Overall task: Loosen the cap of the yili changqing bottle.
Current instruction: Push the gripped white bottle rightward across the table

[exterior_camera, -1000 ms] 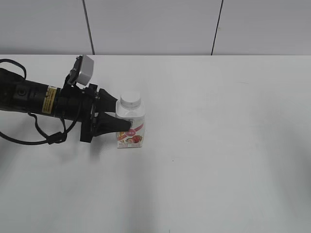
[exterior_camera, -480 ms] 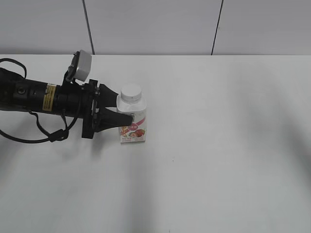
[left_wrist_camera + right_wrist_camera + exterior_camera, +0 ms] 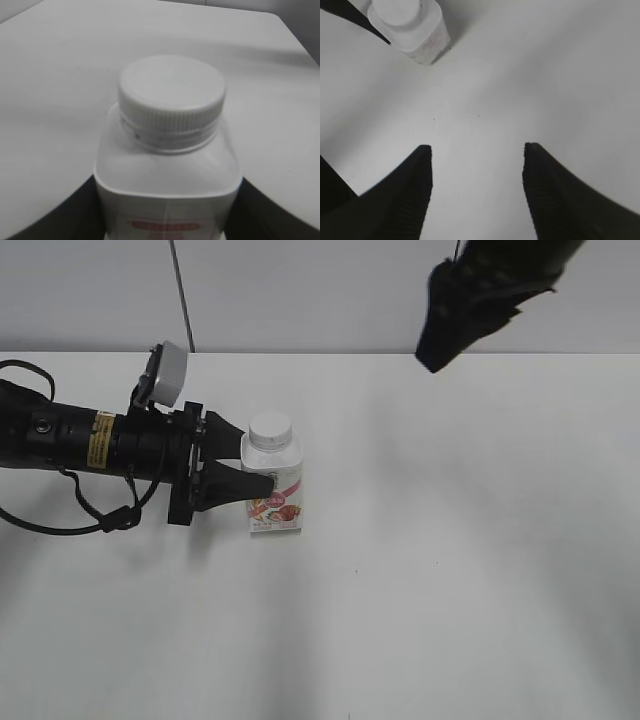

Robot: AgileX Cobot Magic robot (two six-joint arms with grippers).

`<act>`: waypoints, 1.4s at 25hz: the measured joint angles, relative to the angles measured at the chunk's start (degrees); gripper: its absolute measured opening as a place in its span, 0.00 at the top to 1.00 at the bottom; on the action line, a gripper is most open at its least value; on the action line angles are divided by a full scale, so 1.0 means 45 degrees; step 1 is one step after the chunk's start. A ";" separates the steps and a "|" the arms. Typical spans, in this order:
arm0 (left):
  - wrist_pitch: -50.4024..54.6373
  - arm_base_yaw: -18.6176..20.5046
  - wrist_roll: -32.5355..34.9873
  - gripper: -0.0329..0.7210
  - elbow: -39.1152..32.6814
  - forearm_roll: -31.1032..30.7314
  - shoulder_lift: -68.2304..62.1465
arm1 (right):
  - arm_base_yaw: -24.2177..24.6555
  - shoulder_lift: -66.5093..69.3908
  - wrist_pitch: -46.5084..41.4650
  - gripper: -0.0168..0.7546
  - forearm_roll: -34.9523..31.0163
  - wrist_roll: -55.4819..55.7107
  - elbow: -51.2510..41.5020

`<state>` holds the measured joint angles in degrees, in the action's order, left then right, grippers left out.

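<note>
The yili changqing bottle (image 3: 275, 492) is held upright just above the white table, left of centre, white with a red-pink fruit label. Its white ribbed cap (image 3: 270, 428) sits on the neck. My left gripper (image 3: 262, 466) reaches in from the left and is shut on the bottle's body, one finger on each side. The left wrist view shows the cap (image 3: 171, 95) close up above the bottle's shoulders (image 3: 167, 175), with dark fingers at both lower corners. My right gripper (image 3: 477, 149) is open and empty, high above the table; the bottle (image 3: 415, 30) lies far below it. It enters the exterior view at the top right (image 3: 440, 348).
The white table (image 3: 450, 560) stretches to the right and front of the bottle. A grey panelled wall (image 3: 320, 290) stands behind the table's far edge. The left arm's black body and cables (image 3: 70, 440) lie along the table's left side.
The bottle was turned and shifted slightly right in the left gripper's hold, then stayed still. The right gripper has come into the exterior view at the top right.
</note>
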<state>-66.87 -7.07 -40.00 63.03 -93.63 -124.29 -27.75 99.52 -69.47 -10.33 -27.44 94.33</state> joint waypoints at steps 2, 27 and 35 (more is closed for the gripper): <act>0.0002 0.0000 0.0000 0.42 0.0000 0.0000 0.0000 | -0.0411 0.0777 0.0000 0.38 -0.0001 0.0056 0.0804; 0.0211 -0.0228 0.0000 0.43 0.0000 0.0027 0.0000 | -0.1810 0.5305 -0.0048 0.28 -0.1389 0.5364 0.4756; 0.0633 -0.0557 0.0014 0.43 0.0000 0.0141 0.0000 | -0.2100 0.5700 -0.0048 0.28 -0.1093 0.5592 0.4756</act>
<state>-64.02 -9.58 -39.94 63.03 -93.00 -124.29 -37.20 125.17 -69.69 -15.25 -2.28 115.73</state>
